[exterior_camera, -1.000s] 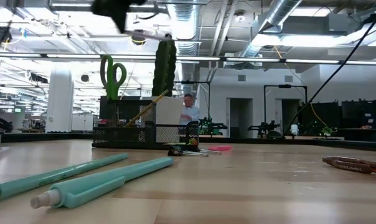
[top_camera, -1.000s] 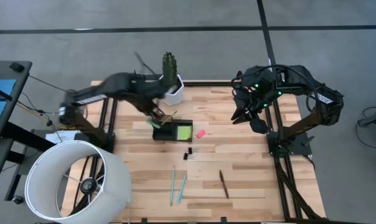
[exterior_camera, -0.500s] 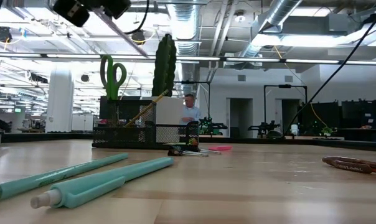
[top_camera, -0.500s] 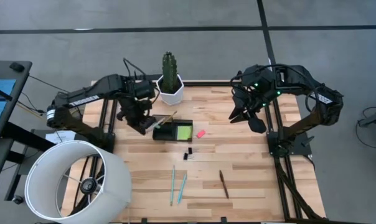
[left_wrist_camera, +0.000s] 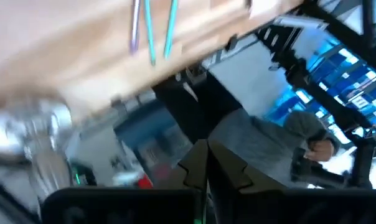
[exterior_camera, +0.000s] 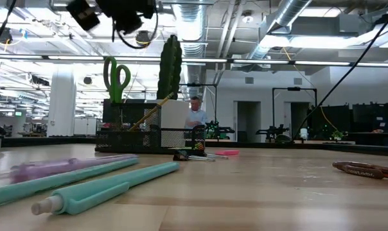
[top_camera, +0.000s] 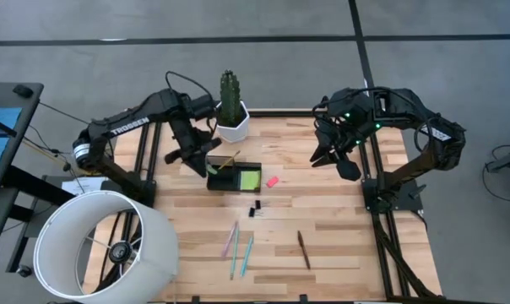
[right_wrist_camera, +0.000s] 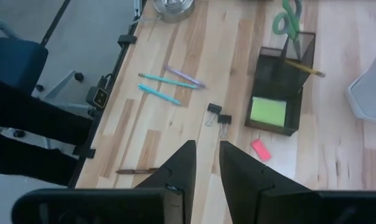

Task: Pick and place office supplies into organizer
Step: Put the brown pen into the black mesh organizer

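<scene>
The organizer (top_camera: pixel 235 176), a small black rectangular mesh tray with low walls, sits on the pale wood-plank table (top_camera: pixel 322 219) just in front of a white hexagonal pot (top_camera: pixel 235 125) holding a tall ribbed green cactus (top_camera: pixel 229 91). One compartment holds a flat lime-green sticky-note pad (top_camera: pixel 249 179); another holds green-handled scissors (exterior_camera: pixel 116 78) standing upright, with a yellow pencil (top_camera: pixel 227 160) leaning out over the rim. Toward the table's near edge lie two slim teal pens (top_camera: pixel 243 253) side by side, a purple pen (top_camera: pixel 229 240) touching them, and a dark brown pen (top_camera: pixel 303 250) well apart. Two black binder clips (top_camera: pixel 254 209) rest between the pens and the tray, and a small pink eraser (top_camera: pixel 271 181) lies just beside the tray. The left gripper (top_camera: pixel 187 156) hangs above the table beside the tray, fingers clenched on nothing. The right gripper (top_camera: pixel 324 155) waits raised at the table's far right, fingers slightly parted and empty.
</scene>
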Motion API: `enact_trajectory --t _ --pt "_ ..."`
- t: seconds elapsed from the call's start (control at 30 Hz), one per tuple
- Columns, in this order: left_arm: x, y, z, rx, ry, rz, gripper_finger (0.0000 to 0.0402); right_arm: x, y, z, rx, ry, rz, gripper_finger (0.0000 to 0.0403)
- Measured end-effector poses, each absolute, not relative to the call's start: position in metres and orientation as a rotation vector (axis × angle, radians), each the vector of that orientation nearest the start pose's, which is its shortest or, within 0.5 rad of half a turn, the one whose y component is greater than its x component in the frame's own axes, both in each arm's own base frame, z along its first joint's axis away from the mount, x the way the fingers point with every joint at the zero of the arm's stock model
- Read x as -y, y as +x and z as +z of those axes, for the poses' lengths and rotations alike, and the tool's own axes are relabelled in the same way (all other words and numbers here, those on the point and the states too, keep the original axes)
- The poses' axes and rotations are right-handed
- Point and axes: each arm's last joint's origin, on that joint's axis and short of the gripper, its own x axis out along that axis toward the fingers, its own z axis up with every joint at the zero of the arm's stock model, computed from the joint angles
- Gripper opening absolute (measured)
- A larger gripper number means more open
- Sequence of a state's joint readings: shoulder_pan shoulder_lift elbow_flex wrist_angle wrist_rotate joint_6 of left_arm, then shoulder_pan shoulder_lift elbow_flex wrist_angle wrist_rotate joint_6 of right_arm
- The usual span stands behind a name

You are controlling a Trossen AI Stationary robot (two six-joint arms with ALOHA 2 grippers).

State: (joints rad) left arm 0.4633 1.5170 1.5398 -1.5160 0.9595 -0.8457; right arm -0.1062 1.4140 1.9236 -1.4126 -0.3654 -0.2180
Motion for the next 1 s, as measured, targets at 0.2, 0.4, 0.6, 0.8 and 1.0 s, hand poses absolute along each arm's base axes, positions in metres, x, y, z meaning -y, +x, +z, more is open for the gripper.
enact_trajectory --t 0.2,0.4,0.6,0.8,1.0 --pt "-0.087 0.257 0.344 -1.239 -1.315 0.216 0.0001 0.015 0.207 0.458 -0.948 0.021 0.343 0.0064" --pt "-0.053 0.286 0.346 -1.100 -0.904 0.271 0.0000 0.012 0.192 0.469 -0.815 -0.023 0.483 0.0064" --pt "-0.014 0.301 0.369 -0.923 -0.752 0.240 0.0000 0.026 0.153 0.485 -0.679 -0.015 0.445 0.0064" --pt "0.022 0.292 0.405 -0.798 -0.439 0.255 0.0000 0.038 0.130 0.453 -0.423 -0.019 0.585 0.0064" --pt "0.040 0.289 0.409 -0.748 -0.416 0.323 0.0000 0.051 0.136 0.370 -0.306 0.080 0.597 0.0064"
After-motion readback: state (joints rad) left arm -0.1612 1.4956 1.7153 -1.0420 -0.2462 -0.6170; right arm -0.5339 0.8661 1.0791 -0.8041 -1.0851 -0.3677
